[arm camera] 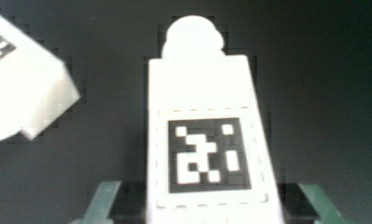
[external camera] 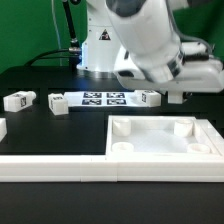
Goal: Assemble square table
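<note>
In the wrist view a white table leg (arm camera: 204, 110) with a black-and-white tag lies lengthwise between my fingers. My gripper (arm camera: 211, 203) is shut on its near end, one finger on each side. Another white tagged part (arm camera: 26, 92) lies beside it; I cannot tell which part it is. In the exterior view the gripper (external camera: 176, 96) is down at the black table, just behind the far rim of the square table top (external camera: 160, 152). The top is a white tray with round corner holes. A leg (external camera: 148, 97) lies right next to the gripper. Two more legs (external camera: 20, 100) (external camera: 58, 103) lie toward the exterior view's left.
The marker board (external camera: 105, 98) lies flat between the legs, in front of the robot's base. A long white bar (external camera: 55, 166) runs along the front of the black surface. Another white piece (external camera: 2, 127) shows at the exterior view's left edge.
</note>
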`<state>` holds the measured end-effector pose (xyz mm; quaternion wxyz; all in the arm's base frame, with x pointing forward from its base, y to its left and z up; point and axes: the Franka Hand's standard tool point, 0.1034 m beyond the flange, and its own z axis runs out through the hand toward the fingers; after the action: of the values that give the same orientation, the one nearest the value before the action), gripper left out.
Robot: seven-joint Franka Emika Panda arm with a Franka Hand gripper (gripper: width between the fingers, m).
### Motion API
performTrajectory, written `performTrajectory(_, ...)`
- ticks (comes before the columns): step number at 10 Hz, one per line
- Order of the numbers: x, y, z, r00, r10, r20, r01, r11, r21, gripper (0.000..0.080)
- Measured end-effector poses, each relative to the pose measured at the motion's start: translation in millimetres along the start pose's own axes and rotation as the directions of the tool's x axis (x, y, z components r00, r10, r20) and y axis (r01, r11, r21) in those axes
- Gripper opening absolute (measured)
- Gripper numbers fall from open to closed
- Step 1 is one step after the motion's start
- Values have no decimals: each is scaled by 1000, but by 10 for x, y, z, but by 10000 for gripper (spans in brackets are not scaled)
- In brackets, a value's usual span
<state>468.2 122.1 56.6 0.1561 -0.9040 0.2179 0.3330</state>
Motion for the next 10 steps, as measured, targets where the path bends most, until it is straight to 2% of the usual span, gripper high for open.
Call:
performTrajectory(1,-75,-58,-162,999,-17,-29,17,1000,-2,287)
performTrajectory(3,-105,-61,-149,999,-19,-29,19,1000,-5,287)
performTrajectory(4,-53,-86,-164,997,-18,-72,19,1000,2,288)
performTrajectory(5,-20,-129,-200,986,-28,-166,30,1000,9,288)
performTrajectory(6,-46,-93,-269,978,-60,-200,60,998,-6,288)
performTrajectory(7,-7,-24,-603,961,-97,-258,93,995,-27,288)
performTrajectory(8,50,-13,-1074,934,-144,-326,135,990,-52,288)
performTrajectory(9,105,-84,-1461,892,-212,-399,185,977,-105,288)
performTrajectory(10,142,-196,-1625,870,-226,-439,201,974,-103,288)
